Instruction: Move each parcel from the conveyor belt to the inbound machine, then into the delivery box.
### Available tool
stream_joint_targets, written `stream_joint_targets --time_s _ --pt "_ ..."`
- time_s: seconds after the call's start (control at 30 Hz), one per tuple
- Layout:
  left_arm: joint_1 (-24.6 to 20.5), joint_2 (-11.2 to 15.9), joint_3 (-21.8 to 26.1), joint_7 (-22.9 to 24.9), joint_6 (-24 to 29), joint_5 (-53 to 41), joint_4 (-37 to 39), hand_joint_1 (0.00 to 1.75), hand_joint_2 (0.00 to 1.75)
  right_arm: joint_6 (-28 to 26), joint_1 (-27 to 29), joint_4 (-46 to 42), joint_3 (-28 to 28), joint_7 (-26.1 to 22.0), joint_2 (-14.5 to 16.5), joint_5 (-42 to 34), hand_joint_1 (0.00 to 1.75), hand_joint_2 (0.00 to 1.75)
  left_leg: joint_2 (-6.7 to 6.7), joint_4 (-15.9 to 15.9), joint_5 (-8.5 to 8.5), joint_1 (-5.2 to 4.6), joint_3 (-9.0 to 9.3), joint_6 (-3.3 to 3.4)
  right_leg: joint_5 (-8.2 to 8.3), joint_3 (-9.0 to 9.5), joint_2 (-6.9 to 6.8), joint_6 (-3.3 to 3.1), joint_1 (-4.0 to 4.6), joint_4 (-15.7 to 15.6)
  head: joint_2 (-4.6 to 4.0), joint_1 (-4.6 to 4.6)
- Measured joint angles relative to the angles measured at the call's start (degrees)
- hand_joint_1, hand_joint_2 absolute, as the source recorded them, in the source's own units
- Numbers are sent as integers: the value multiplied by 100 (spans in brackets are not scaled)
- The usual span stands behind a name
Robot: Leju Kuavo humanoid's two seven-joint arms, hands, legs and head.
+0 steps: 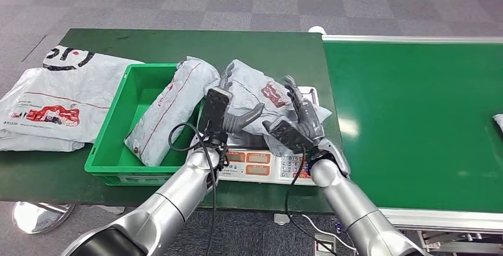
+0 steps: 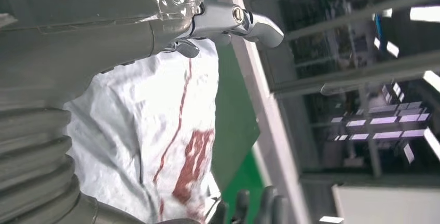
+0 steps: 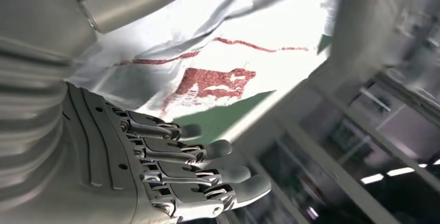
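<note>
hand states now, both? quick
Left hand: open, fingers spread beside the parcel on the scale, no grip.
Right hand: open, fingers apart at the same parcel's other side.

The parcel on the scale is showing as crinkled, slightly glossy white plastic film with red print. The green crate is looking like smooth moulded plastic. The conveyor belt is gleaming as a smooth green sheet with a soft sheen, and both arms are shining as brushed silver metal.
</note>
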Motion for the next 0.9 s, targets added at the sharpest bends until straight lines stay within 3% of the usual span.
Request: stream_joint_targets --time_s 0.2,0.27,0.4,0.53,0.7,0.83,0.9 --pt "-267 104 -357 594 -394 -437 140 0 175 535 179 -293 -669 -478 -84 -1760 0 175 -3 1 1 0 0 0 1 2 -3 0 0 0 0 0" --pt "-365 160 -491 801 -544 -665 202 0 175 405 180 -325 -917 -602 -144 -2203 0 175 -3 1 1 -1 0 0 1 2 -3 0 -1 0 0 0" --pt "-521 212 -800 1224 -835 -1188 301 0 175 -643 -5 -22 -1301 -706 -371 -2052 0 0 -4 2 1 -6 -1 1 2 4 -4 2 -5 0 0 0" --pt "-614 221 -1190 1720 -1018 -1797 395 0 175 -1192 -422 877 -1555 -988 -606 -1954 0 0 -3 3 1 -10 0 2 5 5 -3 6 -8 0 0 0" --pt "-732 220 -1829 2147 -1305 -2911 519 0 175 -1273 -802 1631 -1768 -1219 -742 -2044 0 0 -3 3 1 -9 4 2 5 4 -3 5 -7 0 0 0" --pt "-777 211 -2383 2260 -1520 -3346 587 0 175 -1211 -856 1693 -1864 -1192 -814 -2084 0 175 -2 2 1 -8 3 1 5 4 -2 5 -6 1 0 0" --pt "-810 206 -2546 2271 -1683 -3492 616 0 175 -1189 -865 1702 -1881 -1163 -854 -2090 0 175 -2 2 1 -8 3 1 4 4 -2 5 -6 1 0 0"
